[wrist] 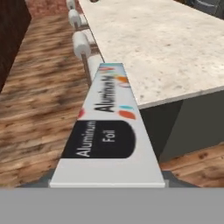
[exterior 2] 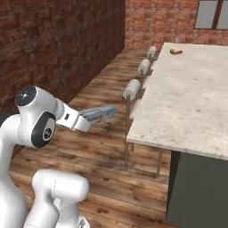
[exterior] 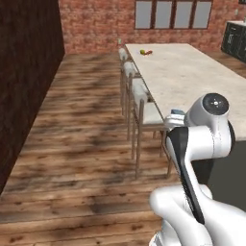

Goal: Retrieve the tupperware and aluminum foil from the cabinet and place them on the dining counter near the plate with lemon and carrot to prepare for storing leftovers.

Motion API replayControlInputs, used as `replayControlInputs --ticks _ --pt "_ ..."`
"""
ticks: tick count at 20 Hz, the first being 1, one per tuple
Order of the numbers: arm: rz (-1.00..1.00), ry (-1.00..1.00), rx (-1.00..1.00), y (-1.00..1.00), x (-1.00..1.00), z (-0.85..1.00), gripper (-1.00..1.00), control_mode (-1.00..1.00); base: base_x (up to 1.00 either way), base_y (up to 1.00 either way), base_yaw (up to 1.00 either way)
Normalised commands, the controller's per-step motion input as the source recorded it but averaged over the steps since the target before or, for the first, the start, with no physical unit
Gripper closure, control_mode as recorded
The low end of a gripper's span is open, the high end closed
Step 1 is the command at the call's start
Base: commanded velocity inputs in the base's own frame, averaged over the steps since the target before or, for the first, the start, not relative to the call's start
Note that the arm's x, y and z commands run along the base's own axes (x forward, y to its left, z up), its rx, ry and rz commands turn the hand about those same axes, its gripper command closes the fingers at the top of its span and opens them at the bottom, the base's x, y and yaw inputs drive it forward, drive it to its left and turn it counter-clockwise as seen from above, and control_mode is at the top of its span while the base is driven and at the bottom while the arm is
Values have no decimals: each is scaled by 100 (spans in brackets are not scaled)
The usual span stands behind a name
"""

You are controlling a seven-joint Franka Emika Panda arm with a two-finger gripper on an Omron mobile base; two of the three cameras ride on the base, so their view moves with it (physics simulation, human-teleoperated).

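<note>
Carrying the foil (wrist: 107, 131) in its gripper (exterior 2: 91, 116), fingers pinching the box at its near end, the arm is beside the near corner of the counter (exterior 2: 191, 98). The lemon and carrot (exterior 2: 176, 51) lie at the counter's far end, well apart from the box. By my reading, the foil is fetched but not yet placed; no tupperware is on the counter
</note>
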Motion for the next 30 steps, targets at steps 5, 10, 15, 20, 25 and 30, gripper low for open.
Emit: replayControlInputs --ticks 5,10,15,20,25,30 --pt "0 0 0 0 0 0 100 100 95 100 -48" --pt "0 0 0 0 0 0 100 100 100 97 -49" --pt "0 0 0 0 0 0 100 100 100 99 -49" --pt "0 0 0 0 0 0 100 100 99 100 -50" --pt "0 0 0 0 0 0 100 100 100 100 -49" --pt "0 0 0 0 0 0 100 100 100 100 -46"
